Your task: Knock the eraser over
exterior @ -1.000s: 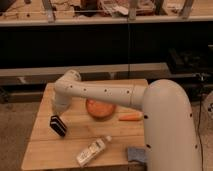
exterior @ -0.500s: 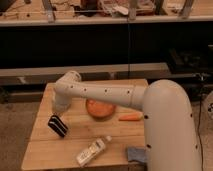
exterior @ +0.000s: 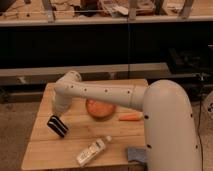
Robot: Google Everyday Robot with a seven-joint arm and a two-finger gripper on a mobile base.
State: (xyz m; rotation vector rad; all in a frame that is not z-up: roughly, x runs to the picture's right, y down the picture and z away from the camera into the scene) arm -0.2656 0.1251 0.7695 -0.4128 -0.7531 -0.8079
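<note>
The eraser (exterior: 57, 126) is a small black block with thin pale stripes. It rests tilted on the left part of the wooden table (exterior: 45, 152). My white arm reaches from the right across the table to the left. My gripper (exterior: 59, 115) hangs at the arm's end, directly above and behind the eraser and very close to it. I cannot tell whether it touches the eraser.
An orange round bowl-like object (exterior: 100, 108) sits mid-table under the arm. An orange carrot (exterior: 130, 117) lies to its right. A white bottle (exterior: 92, 151) lies on its side near the front edge. A blue-grey cloth (exterior: 136, 154) lies at the front right. Dark shelving stands behind the table.
</note>
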